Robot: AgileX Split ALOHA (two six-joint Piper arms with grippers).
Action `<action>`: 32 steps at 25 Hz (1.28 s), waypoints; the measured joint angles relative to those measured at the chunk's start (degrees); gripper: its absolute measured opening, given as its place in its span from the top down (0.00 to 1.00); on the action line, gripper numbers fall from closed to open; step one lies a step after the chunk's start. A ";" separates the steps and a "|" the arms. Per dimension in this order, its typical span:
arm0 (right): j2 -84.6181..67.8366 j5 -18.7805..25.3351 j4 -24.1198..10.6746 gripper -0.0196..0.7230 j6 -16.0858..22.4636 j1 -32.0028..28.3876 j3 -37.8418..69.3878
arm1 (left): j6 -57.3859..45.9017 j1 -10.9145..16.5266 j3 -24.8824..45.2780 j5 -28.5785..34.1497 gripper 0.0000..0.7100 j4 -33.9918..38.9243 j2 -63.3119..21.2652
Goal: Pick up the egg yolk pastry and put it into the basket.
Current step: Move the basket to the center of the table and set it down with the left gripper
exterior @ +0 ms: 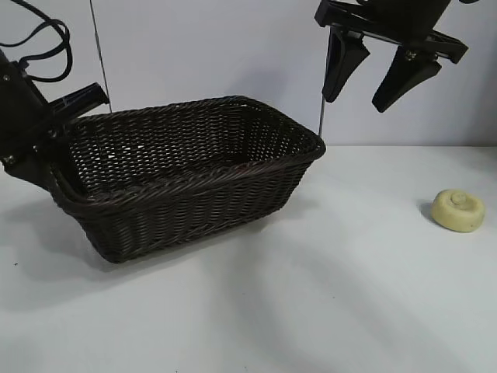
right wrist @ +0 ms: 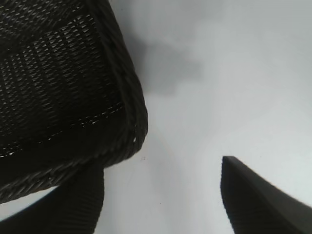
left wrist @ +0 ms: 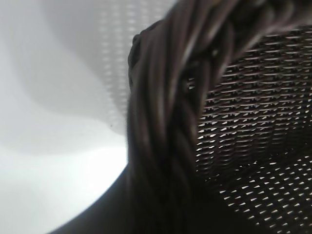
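The egg yolk pastry (exterior: pixel 458 210), small, pale yellow and domed, lies on the white table at the right, well apart from the basket. The dark woven basket (exterior: pixel 194 175) stands left of centre and looks empty. My right gripper (exterior: pixel 356 101) is open and empty, high in the air above the basket's right end, up and left of the pastry. Its wrist view shows the basket's corner (right wrist: pixel 73 87) and bare table between the open fingers (right wrist: pixel 163 165); the pastry is out of that view. My left gripper (exterior: pixel 46 167) is at the basket's left end, shut on the braided rim (left wrist: pixel 165 122).
The white table (exterior: pixel 349 295) stretches in front of and to the right of the basket. A pale wall stands behind. Cables hang at the upper left (exterior: pixel 46 39).
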 joint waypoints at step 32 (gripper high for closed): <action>0.00 0.01 -0.14 0.31 0.00 0.00 0.00 | 9.30 -4.78 -12.66 3.74 0.24 2.91 11.40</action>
